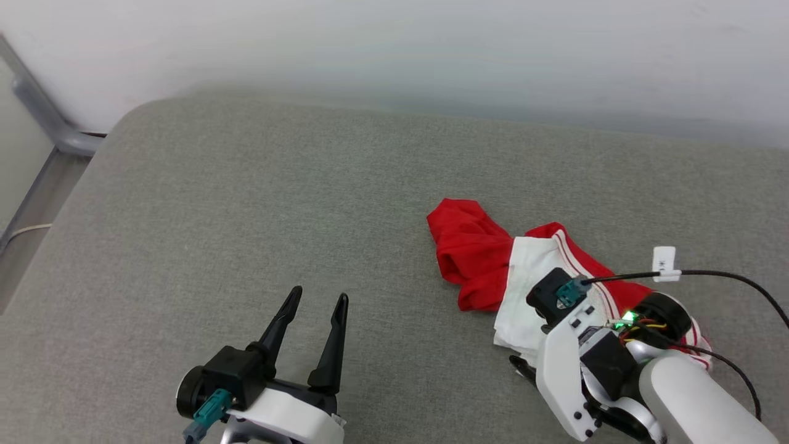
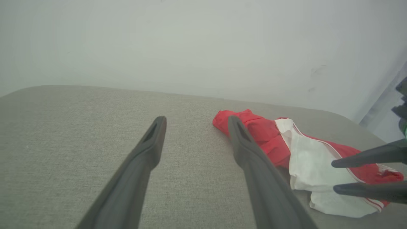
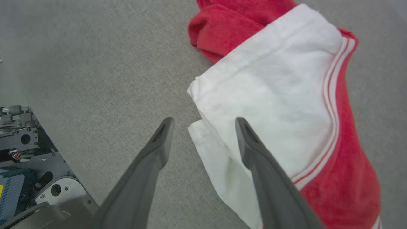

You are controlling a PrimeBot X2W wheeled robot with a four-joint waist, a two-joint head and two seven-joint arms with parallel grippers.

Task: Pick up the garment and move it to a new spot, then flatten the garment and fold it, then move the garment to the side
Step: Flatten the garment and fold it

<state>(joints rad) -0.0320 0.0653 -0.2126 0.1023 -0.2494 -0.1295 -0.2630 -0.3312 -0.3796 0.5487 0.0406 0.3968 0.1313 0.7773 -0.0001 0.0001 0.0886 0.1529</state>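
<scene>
Red and crumpled, the shirt (image 1: pixel 471 253) is lying in a heap on the right part of a grey woven cushion (image 1: pixel 246 216), with a white sleeve (image 3: pixel 270 86) and its striped trim (image 3: pixel 332 105) folded over the top. The right gripper (image 3: pixel 203 121) is hanging over the near edge of that sleeve with its fingers spread wide and nothing between them. One finger is sitting above the white cloth and the other above bare cushion, though I cannot tell whether either is touching. The left gripper (image 1: pixel 319 295) is waiting well apart from the shirt, fingers likewise spread and empty. The main risk, as I judge it, is that a closing pinch here is only catching the thin sleeve edge. The shirt would then be dangling by one corner, slipping free or landing more tangled than it is now. Coming down too deep could also be pinching the cushion's weave along with the cloth. The black cable (image 1: pixel 727 277) is trailing from the right wrist close over the heap and could be snagging a fold. Nothing is holding the shirt; it is resting straight on the cushion.
</scene>
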